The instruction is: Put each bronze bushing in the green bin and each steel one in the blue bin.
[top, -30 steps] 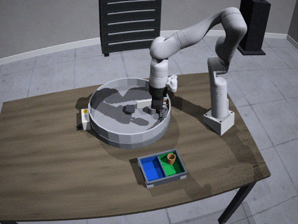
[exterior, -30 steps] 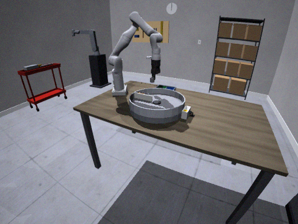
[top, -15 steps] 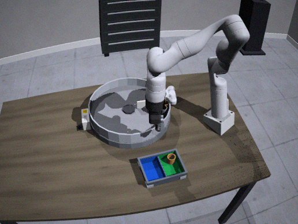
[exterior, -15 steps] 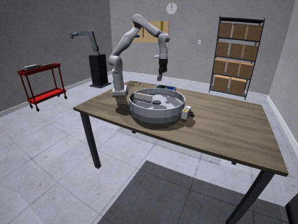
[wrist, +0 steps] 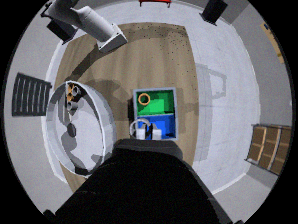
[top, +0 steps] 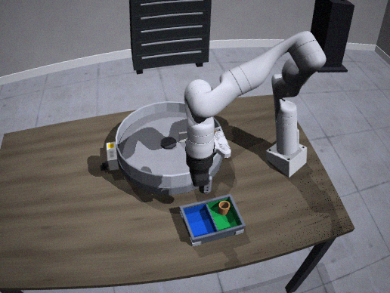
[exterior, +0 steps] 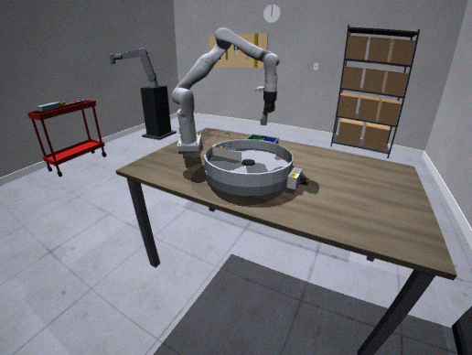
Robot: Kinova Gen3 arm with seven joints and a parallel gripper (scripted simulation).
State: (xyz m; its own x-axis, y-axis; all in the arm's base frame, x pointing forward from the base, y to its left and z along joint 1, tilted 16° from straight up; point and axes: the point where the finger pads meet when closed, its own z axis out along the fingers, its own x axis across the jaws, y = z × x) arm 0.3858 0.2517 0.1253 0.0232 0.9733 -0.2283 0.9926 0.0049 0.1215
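Observation:
My gripper hangs high above the table between the turntable and the bin tray, and is shut on a small grey steel bushing. In the wrist view the fingertips sit over the near edge of the blue bin. The blue bin is empty. The green bin beside it holds one bronze bushing, also seen in the wrist view. A few more bushings lie at the turntable's rim in the wrist view; my arm hides them in the top view.
The turntable has a raised grey wall and a dark hub. A small yellow-labelled box sits at its left side. A white part of my wrist shows over its right rim. The arm's base stands at the table's right.

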